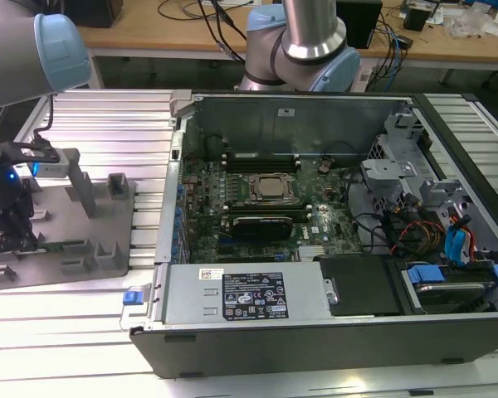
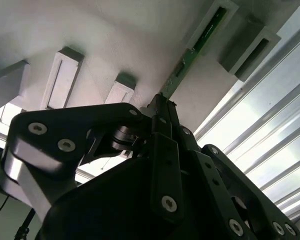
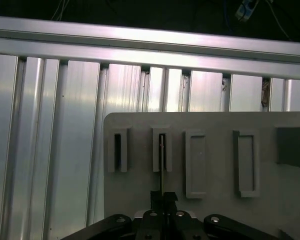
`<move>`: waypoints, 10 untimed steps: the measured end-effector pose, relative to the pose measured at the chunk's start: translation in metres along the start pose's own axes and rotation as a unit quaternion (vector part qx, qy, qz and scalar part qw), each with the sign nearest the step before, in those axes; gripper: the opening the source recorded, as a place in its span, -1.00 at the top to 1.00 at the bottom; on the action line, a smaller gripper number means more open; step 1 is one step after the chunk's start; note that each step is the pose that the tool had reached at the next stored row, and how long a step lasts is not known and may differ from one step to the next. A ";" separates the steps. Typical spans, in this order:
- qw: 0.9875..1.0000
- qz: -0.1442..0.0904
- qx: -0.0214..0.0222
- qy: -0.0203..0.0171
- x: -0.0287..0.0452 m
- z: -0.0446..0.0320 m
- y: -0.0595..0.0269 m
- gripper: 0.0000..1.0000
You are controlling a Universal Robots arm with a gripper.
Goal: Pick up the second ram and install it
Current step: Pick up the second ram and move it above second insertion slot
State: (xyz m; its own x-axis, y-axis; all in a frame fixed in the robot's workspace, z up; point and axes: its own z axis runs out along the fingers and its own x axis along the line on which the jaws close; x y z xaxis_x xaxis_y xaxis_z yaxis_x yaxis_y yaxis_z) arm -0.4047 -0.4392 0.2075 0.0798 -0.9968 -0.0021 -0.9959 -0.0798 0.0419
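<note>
The second ram point(image 2: 195, 47) is a thin green stick, seen edge-on in the first wrist view point(image 3: 162, 165). Its far end sits in a slotted grey block point(image 2: 230, 10) on the grey fixture plate point(image 1: 66, 249). In both wrist views my gripper point(image 2: 162, 102) point(image 3: 163, 196) is shut on the stick's near end, its two black fingers pressed together around it. The exterior view shows the gripper point(image 1: 12, 236) low over the plate at that view's left, well away from the open computer case point(image 1: 448, 332).
More grey slotted blocks point(image 3: 196, 164) and posts point(image 1: 81, 191) stand on the plate. Ribbed aluminium table point(image 1: 100, 116) surrounds it. Inside the case are the motherboard point(image 1: 332, 211), long memory slots point(image 1: 261, 157), a black card point(image 1: 261, 225), a power supply point(image 1: 232, 294) and cables point(image 1: 398, 228).
</note>
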 end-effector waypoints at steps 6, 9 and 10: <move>0.999 0.048 0.000 -0.002 0.0001 0.0008 -0.0001 0.81; 0.999 0.039 0.001 -0.002 0.0000 0.0008 0.0000 0.81; 0.999 0.039 0.001 -0.002 0.0000 0.0008 0.0000 0.81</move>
State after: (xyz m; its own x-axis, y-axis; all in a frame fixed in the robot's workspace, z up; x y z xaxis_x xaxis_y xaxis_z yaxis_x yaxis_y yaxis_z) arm -0.4047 -0.4393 0.2066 0.0018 -1.0000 -0.0023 -0.9992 -0.0019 0.0403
